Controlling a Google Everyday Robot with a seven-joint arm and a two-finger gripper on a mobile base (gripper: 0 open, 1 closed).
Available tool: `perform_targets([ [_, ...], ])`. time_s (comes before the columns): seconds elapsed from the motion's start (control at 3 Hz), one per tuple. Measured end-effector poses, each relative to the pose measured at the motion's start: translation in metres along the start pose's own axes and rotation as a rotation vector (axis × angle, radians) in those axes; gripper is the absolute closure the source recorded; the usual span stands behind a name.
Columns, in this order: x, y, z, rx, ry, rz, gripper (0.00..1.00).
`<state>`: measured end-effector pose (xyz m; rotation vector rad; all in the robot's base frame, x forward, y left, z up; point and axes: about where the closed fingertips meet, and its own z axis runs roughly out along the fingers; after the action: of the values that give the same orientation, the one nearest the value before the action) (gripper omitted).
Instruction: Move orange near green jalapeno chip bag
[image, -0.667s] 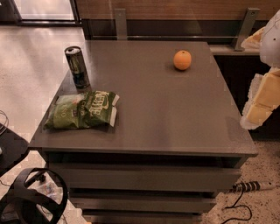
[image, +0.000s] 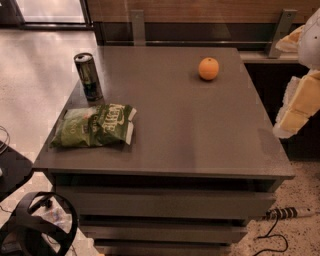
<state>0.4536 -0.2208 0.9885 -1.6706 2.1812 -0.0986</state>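
- Orange (image: 208, 68) destination: green jalapeno chip bag (image: 92, 126), flat at the left front of the surface (image: 200, 145).
- Drink can (image: 88, 76), upright just behind the bag; we judge it an obstacle to skirt.
- Orange, right rear, well apart from the bag, not yet grasped.
- Tool (image: 299, 102), pale, beyond the surface's right edge; spread wide open.

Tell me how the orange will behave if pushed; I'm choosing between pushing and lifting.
The orange is round and sits free on the flat table, so a push would likely send it rolling, maybe off course. It looks small and solid, so probably easy to lift. The gripper hangs beyond the table's right edge, not touching the fruit.
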Motion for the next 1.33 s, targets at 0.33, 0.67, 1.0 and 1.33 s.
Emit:
perform_targets([
  [0.33, 0.006, -0.037, 0.01, 0.031, -0.079, 0.059, 0.0],
  [0.67, 0.012, -0.075, 0.025, 0.087, -0.187, 0.14, 0.0],
  [1.0, 0.009, -0.113, 0.049, 0.14, -0.285, 0.211, 0.0],
  [1.33, 0.003, -0.143, 0.072, 0.178, -0.366, 0.261, 0.0],
])
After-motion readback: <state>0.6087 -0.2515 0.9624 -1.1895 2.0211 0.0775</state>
